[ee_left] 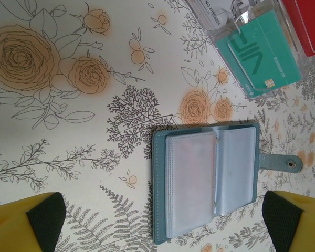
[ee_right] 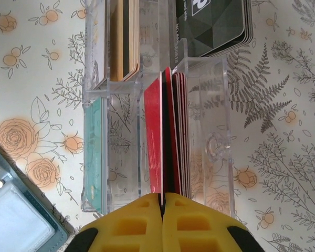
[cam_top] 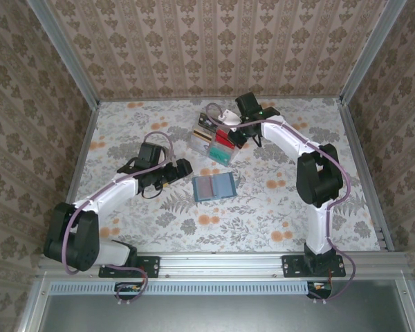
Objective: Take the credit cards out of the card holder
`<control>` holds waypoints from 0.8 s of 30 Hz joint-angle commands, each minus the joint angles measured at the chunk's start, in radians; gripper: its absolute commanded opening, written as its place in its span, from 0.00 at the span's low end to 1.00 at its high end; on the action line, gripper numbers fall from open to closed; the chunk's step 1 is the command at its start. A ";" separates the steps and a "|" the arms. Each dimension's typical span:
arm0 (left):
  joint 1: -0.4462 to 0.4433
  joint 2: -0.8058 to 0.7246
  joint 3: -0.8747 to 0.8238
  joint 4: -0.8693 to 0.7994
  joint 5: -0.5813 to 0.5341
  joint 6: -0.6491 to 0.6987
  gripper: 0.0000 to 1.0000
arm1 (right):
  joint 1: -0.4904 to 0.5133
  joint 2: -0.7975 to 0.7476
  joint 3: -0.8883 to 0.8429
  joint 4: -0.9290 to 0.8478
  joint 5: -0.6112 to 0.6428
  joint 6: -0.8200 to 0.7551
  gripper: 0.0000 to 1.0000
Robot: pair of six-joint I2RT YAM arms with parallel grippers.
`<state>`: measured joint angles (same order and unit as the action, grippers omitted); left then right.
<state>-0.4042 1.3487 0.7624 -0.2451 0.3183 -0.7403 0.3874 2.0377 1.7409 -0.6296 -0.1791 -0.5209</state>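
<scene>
Right tool (ee_right: 161, 202) pinching red card (ee_right: 156, 142) edgewise in clear tray (ee_right: 210, 105). Left tool (ee_left: 157, 223) spread wide above open card holder (ee_left: 205, 178), lying flat on worktop (ee_left: 68, 131) near tray.

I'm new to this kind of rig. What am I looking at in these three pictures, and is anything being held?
Two robot arms are bolted at a flowered table's near edge. One picture looks down from above; the other two come from cameras on each wrist. The blue card holder lies open mid-table, and the left gripper hangs open beside it. Behind it stands a clear tray with sorted cards. The right gripper is shut on a red card, standing it on edge in the tray's red stack.
</scene>
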 commanded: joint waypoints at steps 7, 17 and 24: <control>0.001 0.010 0.012 -0.005 0.018 0.011 1.00 | 0.010 0.024 0.043 -0.020 0.051 0.015 0.21; 0.001 -0.001 0.021 -0.042 -0.012 0.008 1.00 | 0.013 -0.084 -0.005 0.019 0.007 0.123 0.37; 0.007 -0.034 0.044 -0.146 -0.109 0.001 1.00 | 0.080 -0.306 -0.221 0.203 0.119 0.310 0.68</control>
<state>-0.4042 1.3453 0.7750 -0.3195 0.2661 -0.7403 0.4301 1.8320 1.5757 -0.5220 -0.1184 -0.3237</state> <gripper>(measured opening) 0.993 0.671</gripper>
